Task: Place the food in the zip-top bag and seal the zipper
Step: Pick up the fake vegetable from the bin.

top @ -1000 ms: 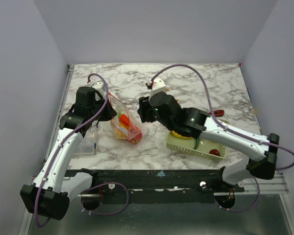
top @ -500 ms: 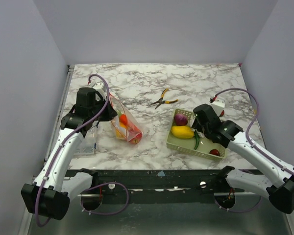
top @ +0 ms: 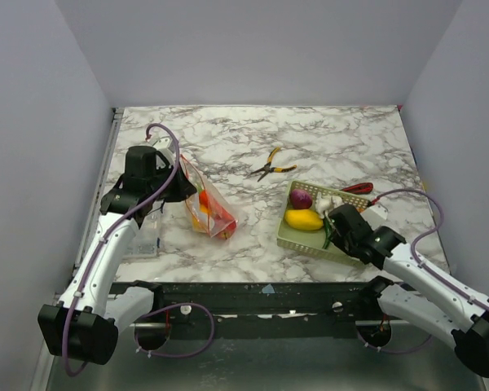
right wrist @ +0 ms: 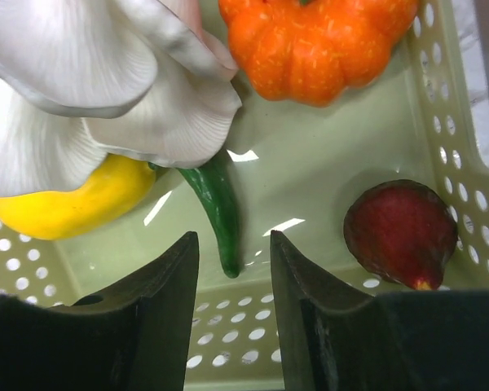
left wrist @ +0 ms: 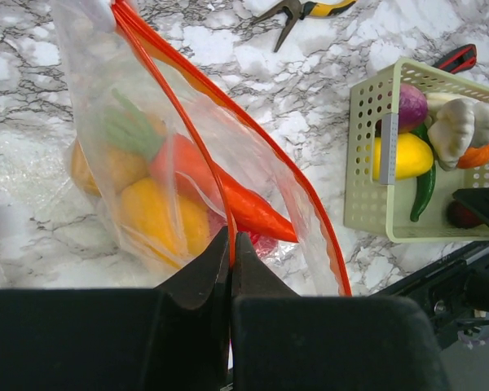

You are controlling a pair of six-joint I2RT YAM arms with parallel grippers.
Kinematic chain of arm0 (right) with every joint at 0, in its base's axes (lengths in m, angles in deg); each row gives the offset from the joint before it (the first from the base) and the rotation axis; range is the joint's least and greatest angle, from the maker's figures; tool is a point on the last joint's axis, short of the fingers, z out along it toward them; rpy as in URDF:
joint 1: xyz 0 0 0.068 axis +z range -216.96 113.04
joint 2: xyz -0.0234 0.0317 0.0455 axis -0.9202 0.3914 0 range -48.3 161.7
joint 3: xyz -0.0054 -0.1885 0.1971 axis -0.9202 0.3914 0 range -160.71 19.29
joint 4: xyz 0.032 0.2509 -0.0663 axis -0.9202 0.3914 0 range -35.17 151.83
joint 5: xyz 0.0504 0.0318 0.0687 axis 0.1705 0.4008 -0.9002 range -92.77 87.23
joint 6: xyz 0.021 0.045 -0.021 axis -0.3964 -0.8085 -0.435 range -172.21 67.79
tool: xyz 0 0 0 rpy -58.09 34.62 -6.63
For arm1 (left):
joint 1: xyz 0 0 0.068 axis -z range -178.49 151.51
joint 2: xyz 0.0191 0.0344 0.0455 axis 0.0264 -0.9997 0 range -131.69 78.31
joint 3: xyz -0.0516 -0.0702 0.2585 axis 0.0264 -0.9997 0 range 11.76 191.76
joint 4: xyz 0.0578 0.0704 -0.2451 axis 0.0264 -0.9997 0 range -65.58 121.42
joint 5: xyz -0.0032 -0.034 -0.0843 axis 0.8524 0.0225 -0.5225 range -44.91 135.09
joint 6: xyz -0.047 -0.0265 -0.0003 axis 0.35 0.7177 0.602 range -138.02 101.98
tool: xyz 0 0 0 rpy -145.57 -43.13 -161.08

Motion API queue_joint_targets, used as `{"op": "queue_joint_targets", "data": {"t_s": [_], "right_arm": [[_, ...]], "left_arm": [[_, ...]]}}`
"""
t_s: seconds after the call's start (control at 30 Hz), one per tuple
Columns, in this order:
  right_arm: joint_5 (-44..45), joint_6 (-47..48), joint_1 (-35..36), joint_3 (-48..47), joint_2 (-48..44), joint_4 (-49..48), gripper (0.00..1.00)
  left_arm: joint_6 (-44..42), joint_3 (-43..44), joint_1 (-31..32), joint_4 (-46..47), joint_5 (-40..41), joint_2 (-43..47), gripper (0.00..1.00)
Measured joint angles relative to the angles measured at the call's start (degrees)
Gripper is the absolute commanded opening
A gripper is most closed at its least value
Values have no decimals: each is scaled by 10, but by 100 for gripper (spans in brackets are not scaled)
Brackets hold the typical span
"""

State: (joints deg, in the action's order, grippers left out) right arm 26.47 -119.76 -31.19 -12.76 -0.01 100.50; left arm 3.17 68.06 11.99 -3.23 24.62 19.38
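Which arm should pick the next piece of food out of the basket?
Right. The right gripper is open inside the basket, over the green chili. The left gripper is shut on the zipper, holding the zip-top bag open.

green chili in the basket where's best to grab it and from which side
Grip the chili's free lower half, right gripper coming straight down, closing across its width. It lies flat on the basket floor, upper end under the white bulb, tip between the open jaws.

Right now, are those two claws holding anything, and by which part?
The left gripper pinches the zip-top bag by its zipper strip. The right gripper is open above the basket, holding nothing.
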Motion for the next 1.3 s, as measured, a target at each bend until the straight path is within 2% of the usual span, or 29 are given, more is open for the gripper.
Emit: {"op": "queue_joint_targets", "data": {"t_s": [0.1, 0.43, 0.47, 0.57, 0.8, 0.9, 1.3], "right_arm": [[-8, -2, 0, 18, 15, -25, 45], [-13, 36, -1, -16, 200, -77, 46], [-14, 39, -1, -18, 214, -80, 44], [-14, 49, -1, -23, 239, -79, 28], [-17, 75, -1, -62, 242, -48, 6], [-24, 81, -1, -86, 238, -31, 1], [-67, 85, -1, -101, 170, 20, 0]], "left_arm": [[0, 0, 0, 2, -8, 0, 0], [0, -9, 0, 10, -17, 1, 0], [0, -10, 0, 10, -17, 1, 0], [0, -10, 0, 12, -19, 1, 0], [1, -10, 0, 12, -23, -4, 0], [2, -10, 0, 12, -26, -7, 0], [9, -10, 0, 16, -42, -10, 0]]}}
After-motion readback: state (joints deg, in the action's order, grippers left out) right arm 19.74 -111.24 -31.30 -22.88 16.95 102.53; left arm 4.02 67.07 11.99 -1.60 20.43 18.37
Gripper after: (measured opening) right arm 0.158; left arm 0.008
